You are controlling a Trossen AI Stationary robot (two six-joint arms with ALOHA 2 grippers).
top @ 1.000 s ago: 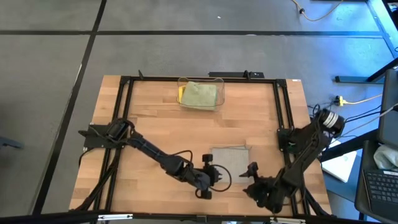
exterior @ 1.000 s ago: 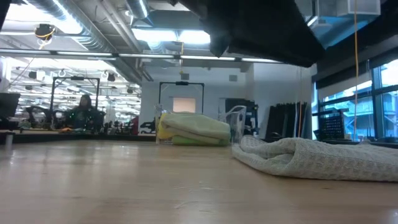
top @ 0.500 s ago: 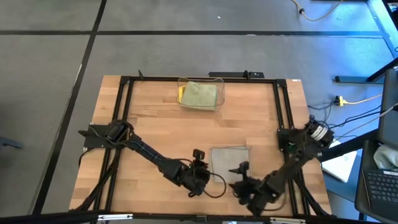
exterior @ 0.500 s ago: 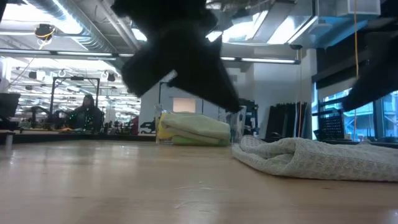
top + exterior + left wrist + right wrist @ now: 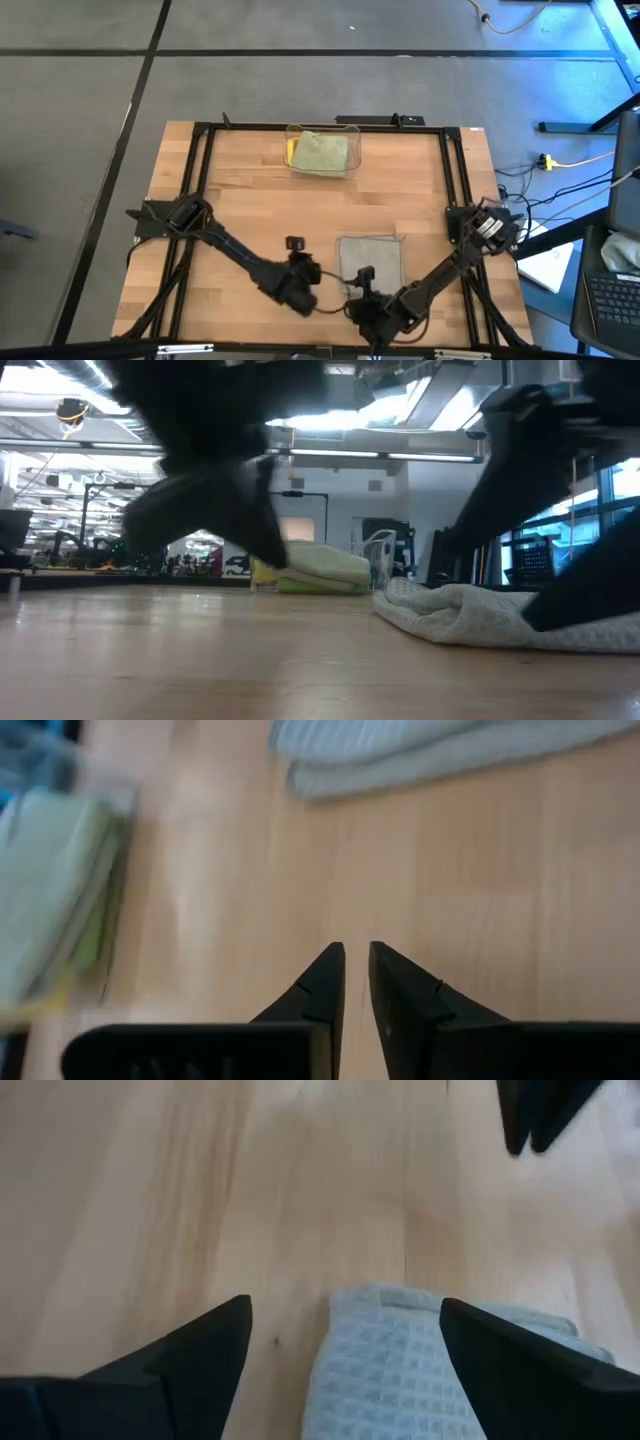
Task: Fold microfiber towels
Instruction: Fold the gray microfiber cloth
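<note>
1. Grey waffle-weave cloth – the grey towel [image 5: 370, 259] – lies folded into a flat rectangle on the pale wooden surface [image 5: 250, 210], near the front edge and right of centre, its long axis running front to back.

2. Right tool [image 5: 345, 1330] sits at the towel's front edge, fingers spread wide and empty. In the right wrist view the towel's near corner lies directly between the two dark fingers, so the cloth is straight ahead of it, away from the front edge.

3. Left tool [image 5: 357, 975] hovers over bare wood just to the left of the towel, its pointed fingers nearly closed with only a thin gap between them, holding nothing. The towel's edge shows beyond its tips.

4. Of the two arms, the right is nearer, and I judge the next grasp falls to it – a short push forward would put the corner inside its fingers.

5. Far back on the surface, a clear plastic bin [image 5: 322, 152] holds the folded towels [image 5: 320, 154]: pale green on top, a yellow edge showing at the side. They look soft, plump and rounded at the folds.
</note>
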